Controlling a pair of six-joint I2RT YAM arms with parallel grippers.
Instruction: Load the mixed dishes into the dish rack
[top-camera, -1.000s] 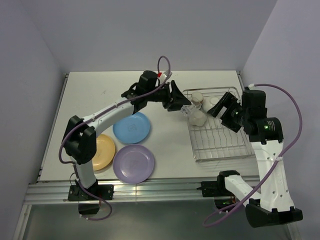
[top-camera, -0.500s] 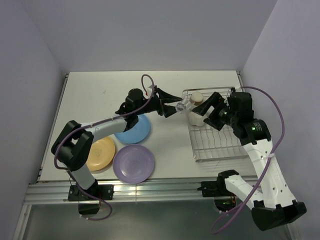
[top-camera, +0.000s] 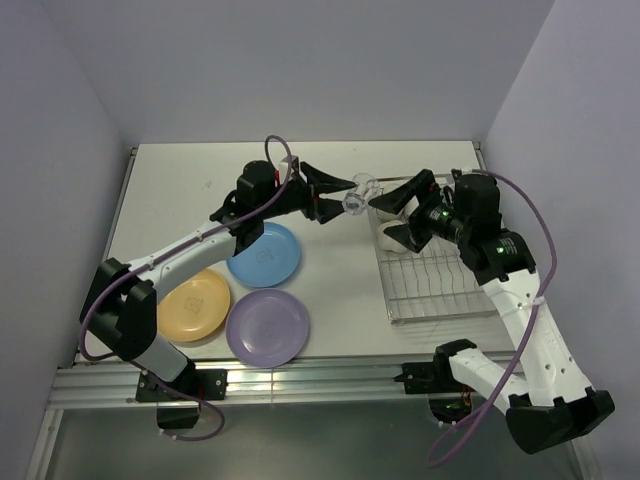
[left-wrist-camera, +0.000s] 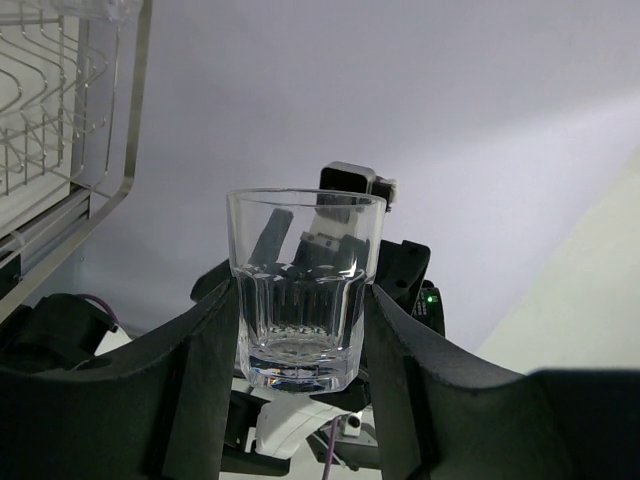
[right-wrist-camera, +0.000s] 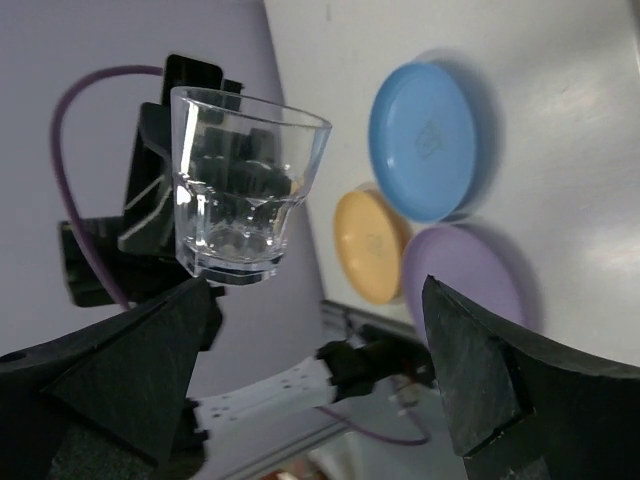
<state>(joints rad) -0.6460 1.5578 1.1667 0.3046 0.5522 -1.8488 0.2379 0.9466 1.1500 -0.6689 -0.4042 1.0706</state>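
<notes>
My left gripper (top-camera: 349, 197) is shut on a clear glass (top-camera: 358, 194), held in the air just left of the dish rack (top-camera: 445, 290). In the left wrist view the glass (left-wrist-camera: 303, 290) sits upright between both fingers (left-wrist-camera: 200, 380). My right gripper (top-camera: 381, 218) is open over the rack's left end and faces the glass. In the right wrist view the glass (right-wrist-camera: 240, 190) hangs above the left finger (right-wrist-camera: 130, 370), outside the jaws. The blue plate (top-camera: 263, 255), orange-yellow plate (top-camera: 197, 305) and purple plate (top-camera: 267, 326) lie flat on the table.
The right arm covers most of the rack's far end, and what stands there is hidden apart from a white shape (top-camera: 386, 238). The rack's corner (left-wrist-camera: 100, 150) shows in the left wrist view. Side walls close in the table on the left and right.
The left gripper has carried the glass up and left, away from the rack. The right arm has swung left over the rack toward the glass, its jaws a little wider.
</notes>
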